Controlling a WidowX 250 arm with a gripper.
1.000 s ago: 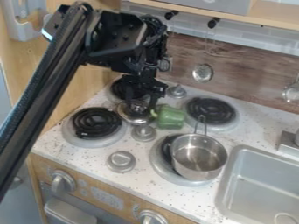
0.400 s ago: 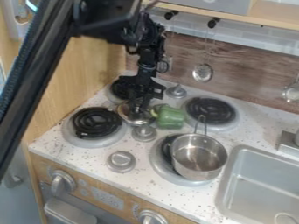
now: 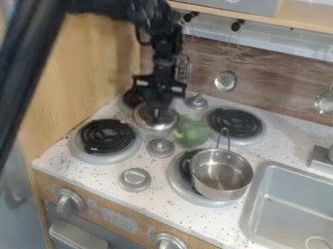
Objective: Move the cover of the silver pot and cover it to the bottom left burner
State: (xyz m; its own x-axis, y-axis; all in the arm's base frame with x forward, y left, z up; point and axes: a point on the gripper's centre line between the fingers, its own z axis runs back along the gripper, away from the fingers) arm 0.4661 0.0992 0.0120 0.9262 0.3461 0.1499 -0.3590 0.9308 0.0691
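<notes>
Countertop (image 3: pixel 170 208) is speckled white (sink (image 3: pixel 292 206) inset) — wood-look panel (image 3: pixel 273 90) behind.

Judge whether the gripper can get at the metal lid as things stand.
Most likely yes: the gripper hangs down at the metal lid, nothing seen between them, and the green bell pepper close beside it leaves the top free.

The robot's smooth, straight, matte-black arm link (image 3: pixel 27 63) leads to chunky, angular black joints (image 3: pixel 156 22) with a thin, curved black cable (image 3: pixel 138 38) at their left and a black gripper (image 3: pixel 157 115) with a wide, blocky crosspiece (image 3: pixel 160 86).
</notes>
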